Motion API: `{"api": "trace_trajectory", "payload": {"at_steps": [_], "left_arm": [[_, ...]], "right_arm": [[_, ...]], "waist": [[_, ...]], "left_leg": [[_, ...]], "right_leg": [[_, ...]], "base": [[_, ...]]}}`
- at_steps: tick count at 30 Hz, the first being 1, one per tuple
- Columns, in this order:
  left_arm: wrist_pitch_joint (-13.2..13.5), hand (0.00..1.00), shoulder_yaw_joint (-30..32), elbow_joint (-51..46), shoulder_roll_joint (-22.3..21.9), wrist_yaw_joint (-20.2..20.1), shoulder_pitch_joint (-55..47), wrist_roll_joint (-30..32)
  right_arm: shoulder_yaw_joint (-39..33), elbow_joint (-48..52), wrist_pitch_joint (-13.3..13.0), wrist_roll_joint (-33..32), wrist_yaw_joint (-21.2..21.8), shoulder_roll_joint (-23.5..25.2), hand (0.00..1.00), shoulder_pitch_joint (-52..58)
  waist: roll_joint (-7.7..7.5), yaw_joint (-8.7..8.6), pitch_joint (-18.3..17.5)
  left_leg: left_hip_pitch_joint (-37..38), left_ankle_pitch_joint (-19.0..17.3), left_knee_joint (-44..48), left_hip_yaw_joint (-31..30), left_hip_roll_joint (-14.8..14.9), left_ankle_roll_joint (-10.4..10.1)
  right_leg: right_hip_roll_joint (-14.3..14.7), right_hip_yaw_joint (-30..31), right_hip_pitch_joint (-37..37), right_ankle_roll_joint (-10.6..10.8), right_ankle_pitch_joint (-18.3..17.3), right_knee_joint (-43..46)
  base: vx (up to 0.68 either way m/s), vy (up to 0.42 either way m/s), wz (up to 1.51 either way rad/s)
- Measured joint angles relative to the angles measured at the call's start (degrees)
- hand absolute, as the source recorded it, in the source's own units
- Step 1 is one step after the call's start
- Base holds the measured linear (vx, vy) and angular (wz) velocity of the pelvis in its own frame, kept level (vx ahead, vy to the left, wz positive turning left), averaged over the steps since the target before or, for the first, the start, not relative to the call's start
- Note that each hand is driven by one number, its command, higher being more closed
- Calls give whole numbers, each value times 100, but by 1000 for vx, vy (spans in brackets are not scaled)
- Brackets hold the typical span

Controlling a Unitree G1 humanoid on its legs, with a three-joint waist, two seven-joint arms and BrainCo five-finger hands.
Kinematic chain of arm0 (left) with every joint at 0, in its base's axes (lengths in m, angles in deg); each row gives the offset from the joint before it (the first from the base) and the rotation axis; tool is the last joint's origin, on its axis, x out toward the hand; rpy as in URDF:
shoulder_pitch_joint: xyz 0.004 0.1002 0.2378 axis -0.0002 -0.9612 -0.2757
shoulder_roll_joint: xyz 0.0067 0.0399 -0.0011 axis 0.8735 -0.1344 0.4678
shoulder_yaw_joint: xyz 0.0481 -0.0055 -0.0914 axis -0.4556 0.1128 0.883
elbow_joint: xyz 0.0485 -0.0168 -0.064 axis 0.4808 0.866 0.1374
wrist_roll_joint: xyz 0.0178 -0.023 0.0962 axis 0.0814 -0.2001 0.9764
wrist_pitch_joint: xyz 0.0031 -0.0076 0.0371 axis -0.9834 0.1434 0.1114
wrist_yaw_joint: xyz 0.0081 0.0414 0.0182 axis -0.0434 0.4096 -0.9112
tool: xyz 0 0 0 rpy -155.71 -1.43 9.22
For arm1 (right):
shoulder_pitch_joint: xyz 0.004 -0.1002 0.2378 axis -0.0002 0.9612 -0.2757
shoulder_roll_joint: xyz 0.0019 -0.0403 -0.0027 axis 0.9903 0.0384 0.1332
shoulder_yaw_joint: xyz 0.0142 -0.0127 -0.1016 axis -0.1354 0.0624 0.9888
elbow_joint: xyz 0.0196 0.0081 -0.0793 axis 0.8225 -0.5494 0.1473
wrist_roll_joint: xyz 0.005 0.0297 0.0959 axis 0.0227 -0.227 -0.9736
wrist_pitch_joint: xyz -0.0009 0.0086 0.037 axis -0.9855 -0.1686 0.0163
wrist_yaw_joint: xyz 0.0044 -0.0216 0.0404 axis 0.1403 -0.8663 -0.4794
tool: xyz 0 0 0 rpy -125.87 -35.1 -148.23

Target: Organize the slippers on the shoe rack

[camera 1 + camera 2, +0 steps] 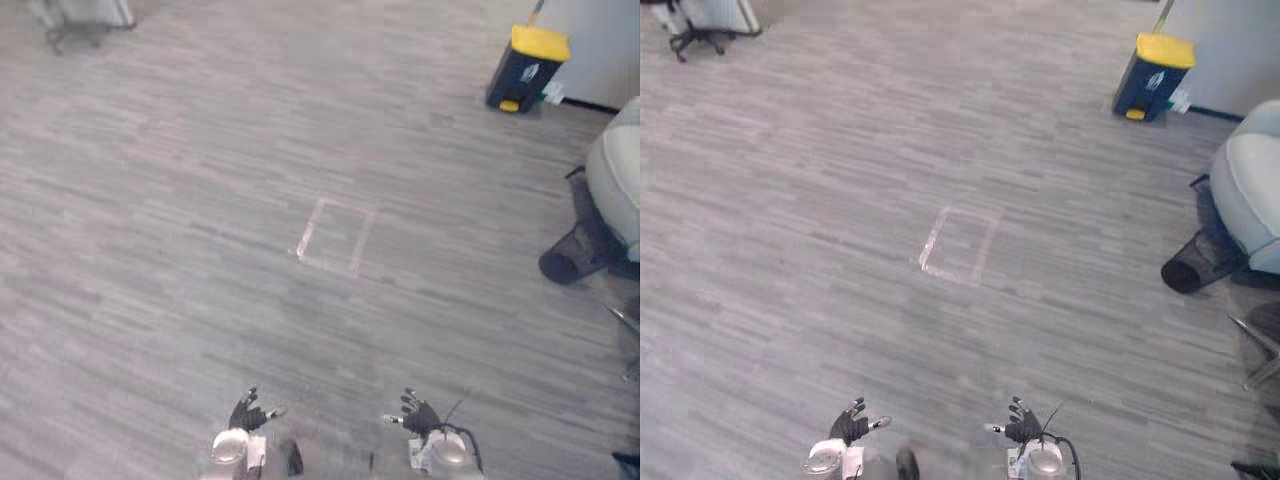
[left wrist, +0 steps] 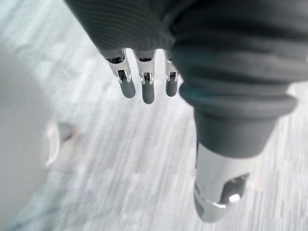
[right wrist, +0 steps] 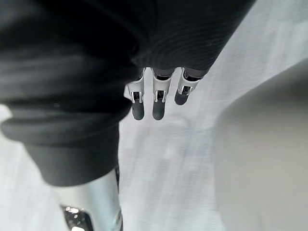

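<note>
My left hand (image 1: pixel 248 414) hangs low at the bottom of the eye views, fingers (image 2: pixel 143 88) straight and holding nothing. My right hand (image 1: pixel 420 414) is beside it to the right, likewise open with relaxed fingers (image 3: pixel 153 103) and nothing in it. Both hang over bare grey wood-pattern floor (image 1: pixel 200 200). I see no slippers and no shoe rack in these views.
A pale tape rectangle (image 1: pixel 335 238) is marked on the floor ahead. A dark bin with a yellow lid (image 1: pixel 527 68) stands far right by the wall. A pale armchair (image 1: pixel 620 175) and a toppled black mesh basket (image 1: pixel 577 252) lie at the right. An office chair base (image 1: pixel 75 35) is at far left.
</note>
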Motion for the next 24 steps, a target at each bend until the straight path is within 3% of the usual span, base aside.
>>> {"api": "trace_trajectory", "payload": {"at_steps": [2,3,4,5,6,7,10,12,13,14,16,19,21,22,23,24], "left_arm": [[8,0,-4,-3,24,10,93,2],[7,0,-33,-3,25,9,114,2],[14,0,-109,-9,37,7,121,8],[19,0,-136,-9,80,-6,106,16],[15,0,-125,60,-28,-4,129,18],[23,0,-129,71,-104,-17,139,18],[23,0,-70,112,-149,-28,197,43],[23,0,45,101,-224,-33,186,121],[23,0,179,53,-338,-33,121,132],[20,0,255,-101,-391,-39,7,133],[16,0,361,-175,-412,-34,-214,132],[28,0,381,-361,-352,-30,-206,130],[24,0,362,-348,-285,-28,-179,138],[23,0,339,-336,-287,-28,-144,143],[25,0,282,-327,-290,-25,-111,160],[29,0,225,-314,-290,-19,-104,184]], "right_arm": [[-5,87,-20,-57,5,-2,0,-77],[-1,160,-21,-58,5,0,0,-87],[1,190,-49,-64,3,16,0,-73],[4,176,-47,-71,5,27,0,-36],[-24,159,-45,-134,3,-8,0,-64],[-31,152,-18,-158,-14,-37,0,-155],[-258,243,-17,-192,-25,11,0,-178],[-265,409,36,-197,-22,13,0,-24],[-211,573,32,-208,-22,38,0,160],[-159,628,37,-215,-31,47,0,223],[-87,600,45,-223,-41,50,0,258],[-64,329,84,-215,-43,14,0,234],[-100,154,132,-210,-46,23,0,134],[-149,146,134,-207,-48,29,0,146],[-236,132,133,-178,-48,28,0,160],[-256,75,133,-176,-52,4,0,204]], "waist": [[43,-110,24],[60,-163,35],[13,-233,29],[-103,-241,1],[-40,-274,18],[169,-234,6],[303,-395,42],[301,-455,55],[264,-433,81],[276,-381,81],[219,-237,92],[192,-115,96],[151,-16,113],[138,1,118],[138,23,105],[180,50,91]], "left_leg": [[250,-1,-140,9,174,0],[365,-1,-225,11,221,-1],[615,-48,-405,25,210,-90],[807,-135,-471,8,93,-266],[1040,-269,-512,-19,184,-478],[1098,-244,-511,16,327,-529],[1044,113,204,-201,503,-896],[659,329,1531,-401,794,-1037],[40,769,3154,-551,1189,-1088],[-471,740,4465,-457,1517,-1068],[-1071,459,5306,-178,1665,-875],[-1723,23,4632,227,1488,-661],[-2052,-123,2842,74,966,-608],[-2128,-24,1986,-245,689,-625],[-2205,295,877,-747,402,-692],[-2233,806,413,-1021,331,-785]], "right_leg": [[277,-319,-604,-110,-116,-1175],[380,-333,-739,-92,26,-1842],[536,-292,-775,-71,699,-3346],[553,-128,-752,-82,1497,-4159],[672,1,-701,-415,2093,-4004],[803,10,-756,-447,1922,-3773],[774,-39,-820,-516,899,-2817],[818,-158,-388,-515,610,-2883],[937,-207,141,-504,441,-3149],[1082,-157,547,-619,325,-3382],[1205,99,1139,-755,263,-3807],[1194,567,1681,-753,252,-4269],[1021,1038,2041,-578,221,-4464],[931,1211,2169,-534,194,-4580],[817,1444,2316,-398,113,-4735],[800,1657,2368,-293,37,-4804]], "base": [[527,-45,18],[634,-128,33],[543,-138,28],[568,-177,20],[468,-148,-17],[556,-152,-29],[561,-201,2],[408,-174,37],[447,-151,6],[538,-167,-13],[474,-47,-59],[437,24,-83],[481,135,-123],[511,221,-135],[515,267,-119],[503,279,-110]]}}
